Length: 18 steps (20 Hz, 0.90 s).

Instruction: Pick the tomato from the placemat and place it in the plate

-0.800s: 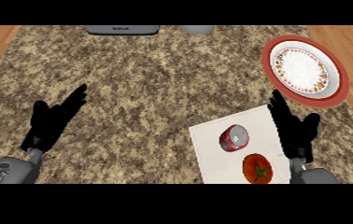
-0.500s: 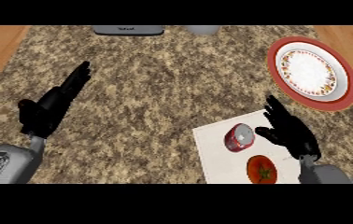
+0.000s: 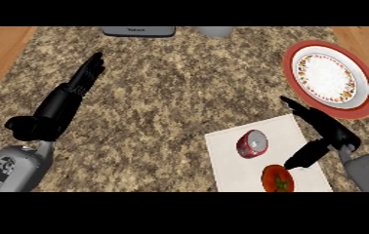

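Reaching down over the white placemat (image 3: 256,152), our right hand (image 3: 326,139) hangs with thumb and fingers spread apart, holding nothing. The tomato (image 3: 278,178) sits untouched at the placemat's near edge, just below the lowered black digit, which seems close to its top; we cannot tell whether they touch.

We judge the main risk to be the red, grey-faced round object (image 3: 252,143) lying just beside the tomato on the same mat: a wide closing sweep could knock it or catch it instead. The tomato is round and could roll toward the near edge if nudged from above and not enclosed. It also lies low in the view, close under our thumb, so the wrist has little room to come behind it.

Open granite counter (image 3: 180,96) lies between the mat and the red-rimmed patterned plate (image 3: 326,78), which sits close by, up and to the right near the counter's right edge, so overshooting there matters. Our left hand (image 3: 69,99) rests open at the left, clear of the path.
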Each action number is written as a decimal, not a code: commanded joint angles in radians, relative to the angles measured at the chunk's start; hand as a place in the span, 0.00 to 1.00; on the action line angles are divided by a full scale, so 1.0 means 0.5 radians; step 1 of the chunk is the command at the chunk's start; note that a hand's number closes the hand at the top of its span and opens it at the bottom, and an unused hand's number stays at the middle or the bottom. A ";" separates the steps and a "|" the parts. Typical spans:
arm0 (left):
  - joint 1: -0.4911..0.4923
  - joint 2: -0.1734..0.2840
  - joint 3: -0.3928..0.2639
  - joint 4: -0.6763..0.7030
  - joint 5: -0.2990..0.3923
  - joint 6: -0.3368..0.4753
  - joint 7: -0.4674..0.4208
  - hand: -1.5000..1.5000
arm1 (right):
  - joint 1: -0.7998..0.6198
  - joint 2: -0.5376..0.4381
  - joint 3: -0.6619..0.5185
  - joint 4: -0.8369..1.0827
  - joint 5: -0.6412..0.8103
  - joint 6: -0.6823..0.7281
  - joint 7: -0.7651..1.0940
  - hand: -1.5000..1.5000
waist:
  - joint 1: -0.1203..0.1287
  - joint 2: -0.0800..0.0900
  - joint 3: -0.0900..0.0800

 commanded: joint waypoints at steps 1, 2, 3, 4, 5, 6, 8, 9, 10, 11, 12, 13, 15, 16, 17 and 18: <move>0.121 0.008 0.023 -0.144 -0.040 0.010 -0.027 0.50 | -0.146 -0.028 0.113 -0.210 0.177 0.052 0.286 0.00 | -0.027 -0.004 0.003; 0.153 -0.003 0.023 -0.090 -0.059 -0.012 -0.073 0.50 | -0.162 -0.041 0.125 -0.263 0.187 0.102 0.368 0.00 | -0.037 -0.001 0.003; 0.103 0.014 0.081 -0.065 -0.025 -0.041 -0.059 0.50 | -0.249 0.063 0.175 -0.298 0.224 0.066 0.555 0.00 | -0.034 0.001 0.003; 0.103 -0.070 0.031 -0.094 -0.091 0.024 -0.012 0.50 | -0.268 0.102 0.164 -0.249 0.279 0.070 0.554 0.00 | -0.040 0.003 0.004; 0.182 -0.007 0.076 -0.157 -0.046 -0.022 -0.028 0.50 | -0.281 0.021 0.113 -0.430 0.163 0.168 0.782 0.00 | -0.043 -0.003 0.003; 0.132 -0.048 0.080 -0.017 -0.104 -0.048 -0.103 0.50 | -0.230 0.033 0.106 -0.379 0.155 0.212 0.805 0.00 | -0.057 0.003 0.004; 0.001 -0.035 0.105 -0.131 -0.077 -0.020 0.088 0.50 | -0.250 0.155 0.150 -0.441 0.035 0.263 1.074 0.00 | -0.055 0.000 0.004; 0.147 -0.041 0.107 -0.142 -0.053 -0.042 -0.004 0.50 | -0.215 0.149 0.120 -0.534 -0.065 0.282 1.236 0.00 | -0.054 -0.004 0.003; 0.161 -0.051 0.070 -0.250 -0.124 0.014 0.025 0.50 | -0.304 0.044 -0.023 -0.433 -0.234 0.470 1.200 0.00 | -0.041 -0.002 0.004; 0.130 -0.044 0.136 -0.027 -0.075 -0.074 -0.062 0.50 | -0.251 0.140 0.039 -0.564 -0.286 0.410 1.388 0.00 | -0.067 0.001 0.002; 0.202 -0.098 0.051 -0.115 -0.155 -0.022 -0.064 0.50 | -0.299 0.106 0.009 -0.534 -0.344 0.504 1.437 0.00 | -0.053 0.001 0.003; 0.171 -0.067 0.134 -0.005 -0.117 -0.086 -0.153 0.50 | -0.340 0.132 0.026 -0.513 -0.400 0.543 1.544 0.00 | -0.052 0.005 0.002; 0.196 -0.050 0.117 -0.181 -0.123 -0.074 -0.013 0.50 | -0.371 0.116 -0.017 -0.432 -0.525 0.632 1.607 0.00 | -0.039 0.003 0.004; 0.193 -0.082 0.110 -0.202 -0.125 -0.036 0.016 0.50 | -0.404 0.092 -0.001 -0.349 -0.568 0.691 1.619 0.00 | -0.030 0.005 0.004; 0.207 -0.107 0.086 -0.175 -0.179 -0.034 -0.032 0.50 | -0.348 0.070 0.049 -0.448 -0.531 0.666 1.655 0.00 | -0.047 0.003 0.004; 0.124 -0.133 0.087 -0.177 -0.181 -0.006 0.052 0.50 | -0.418 -0.043 -0.009 -0.443 -0.610 0.762 1.679 0.00 | -0.054 0.003 0.004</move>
